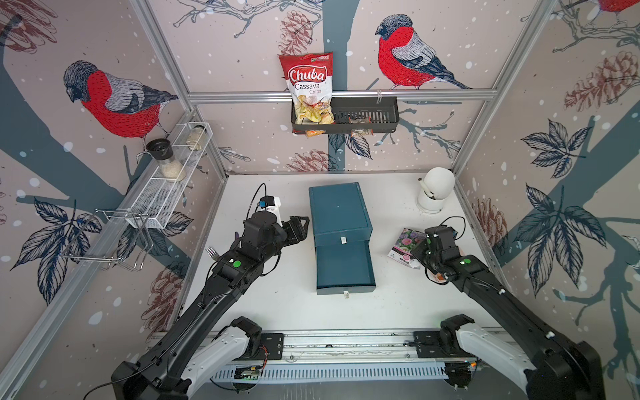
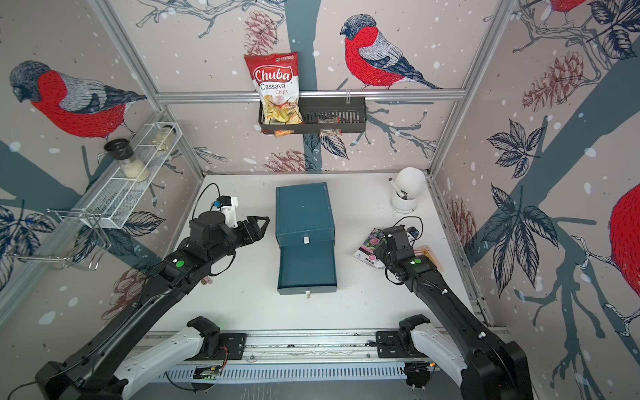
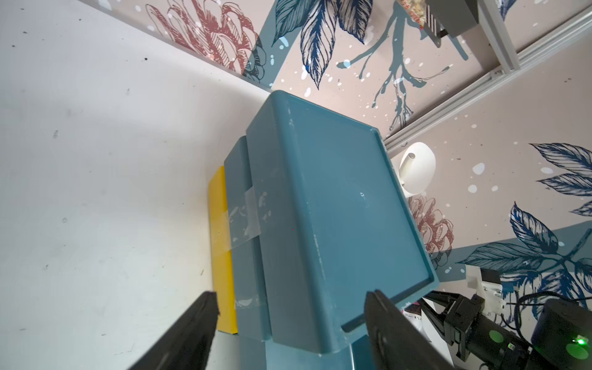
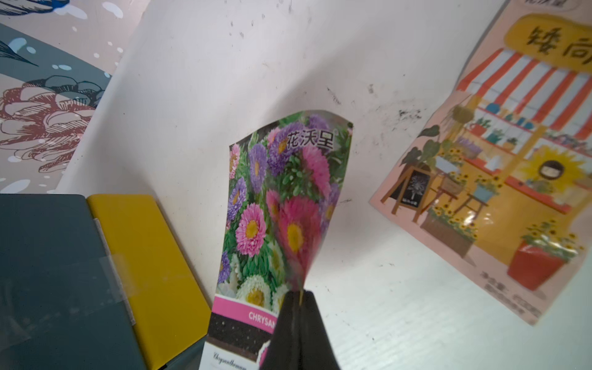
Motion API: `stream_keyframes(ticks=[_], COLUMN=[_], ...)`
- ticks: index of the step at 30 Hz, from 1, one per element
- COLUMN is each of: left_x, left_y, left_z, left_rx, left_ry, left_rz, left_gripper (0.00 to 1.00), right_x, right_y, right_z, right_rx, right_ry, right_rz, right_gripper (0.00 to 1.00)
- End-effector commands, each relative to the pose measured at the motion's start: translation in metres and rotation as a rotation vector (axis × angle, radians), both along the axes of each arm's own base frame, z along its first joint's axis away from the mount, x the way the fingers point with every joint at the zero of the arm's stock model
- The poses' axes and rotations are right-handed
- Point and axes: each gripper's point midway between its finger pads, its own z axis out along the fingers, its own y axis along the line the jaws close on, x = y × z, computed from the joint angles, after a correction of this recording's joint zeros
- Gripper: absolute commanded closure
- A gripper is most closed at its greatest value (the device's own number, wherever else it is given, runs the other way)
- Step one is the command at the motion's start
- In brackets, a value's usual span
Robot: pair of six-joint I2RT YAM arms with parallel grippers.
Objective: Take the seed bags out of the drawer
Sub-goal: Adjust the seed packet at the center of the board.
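the bottom drawer [image 1: 344, 265] stands pulled out toward the arms' base, with bare white table [image 1: 270, 304] on both sides of it. the left gripper [image 1: 300, 227] hangs just beside the blue cabinet's [image 1: 337, 207] left edge, jaws spread, holding nothing. right of the drawer, the right gripper [image 4: 299, 296] is clenched on an edge of the flower seed bag [image 4: 282, 205], which curls upward. the striped-awning seed bag [image 4: 499, 179] lies flat nearby, toward the right wall [image 1: 571, 138]. the tabletop is scuffed, and bird wallpaper runs all round.
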Motion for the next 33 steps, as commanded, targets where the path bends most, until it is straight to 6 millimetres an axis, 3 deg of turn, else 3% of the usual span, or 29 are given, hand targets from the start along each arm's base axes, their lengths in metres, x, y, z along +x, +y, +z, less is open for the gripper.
stream_keyframes(ticks=[1,4,8,16,20,24,33], left_x=[-0.002,0.000,0.003,0.002,0.001,0.001,-0.003], left_y=[-0.004,-0.001,-0.003,0.003,0.003,0.001,0.005], left_z=[0.003,-0.003,-0.008,-0.007,-0.003,-0.004,0.006], left_rx=[-0.093,-0.141,-0.111,-0.058,-0.053,-0.059,-0.111], left_ry=[0.007,0.011,0.024,-0.009,-0.036,-0.032,-0.084], left_rz=[-0.040,-0.048,-0.071,-0.065,-0.077,-0.087,-0.057], left_gripper=[0.21,0.22,0.33,0.42,0.42,0.45,0.47], right_x=[0.022,0.026,0.024,-0.005,-0.019,-0.019,0.018], right_y=[0.009,0.001,-0.006,-0.045,-0.063,-0.068,-0.051], right_z=[0.000,-0.025,-0.058,-0.087,-0.089,-0.079,-0.043], right_rx=[0.071,0.091,0.111,0.054,0.055,0.051,0.075], right_ry=[-0.072,-0.034,0.045,0.151,0.146,0.116,0.004], right_rz=[0.042,0.005,-0.027,-0.203,-0.272,-0.278,-0.168], right_gripper=[1.00,1.00,1.00,1.00,1.00,1.00,1.00])
